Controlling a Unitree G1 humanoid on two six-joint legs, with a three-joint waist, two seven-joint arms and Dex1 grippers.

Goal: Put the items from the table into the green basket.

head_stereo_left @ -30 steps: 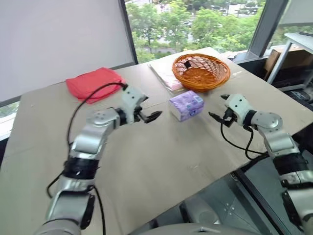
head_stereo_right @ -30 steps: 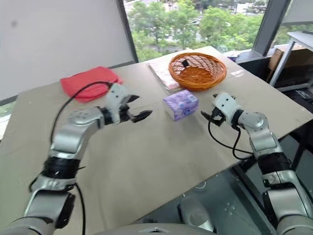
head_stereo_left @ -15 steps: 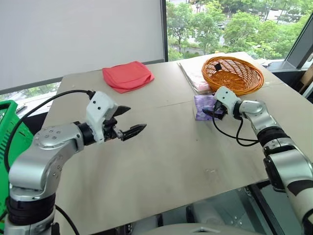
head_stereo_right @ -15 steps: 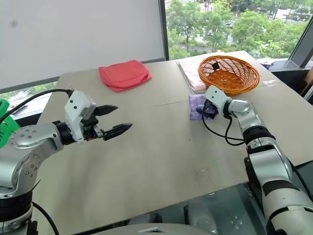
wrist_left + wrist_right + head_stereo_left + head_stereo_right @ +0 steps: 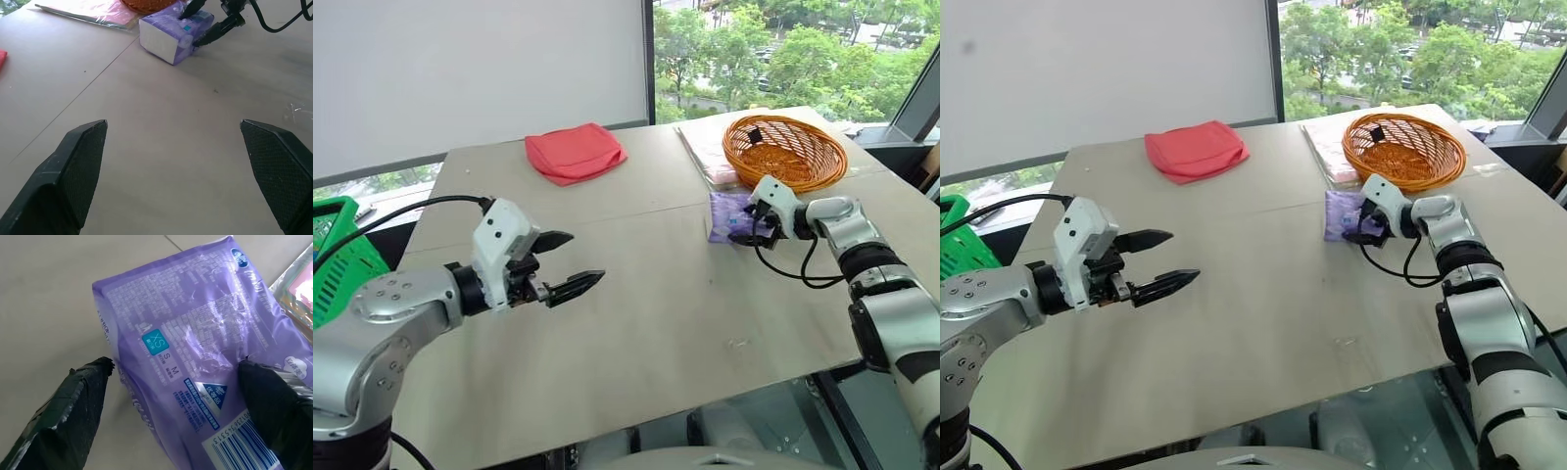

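Note:
A purple tissue packet [image 5: 722, 212] lies on the beige table [image 5: 656, 304] in front of the orange wicker basket. My right gripper [image 5: 741, 227] is at its right end and open. In the right wrist view the packet [image 5: 195, 342] sits between the fingers: one finger [image 5: 73, 421] is beside its edge and the other [image 5: 279, 401] is over its printed face. My left gripper [image 5: 585, 257] hovers open and empty over the table's left half, well away from the packet [image 5: 171, 32]. The green basket [image 5: 337, 259] stands off the table's left edge.
An orange wicker basket [image 5: 785, 152] sits at the far right of the table, with a flat pink wrapped sheet [image 5: 705, 147] beside it. A folded red cloth [image 5: 576, 152] lies at the back middle. The table's front edge runs near my arms.
The camera has swung left, bringing the green basket into view. My right gripper has closed the gap to the packet and now straddles its end. My left gripper has drawn back from it.

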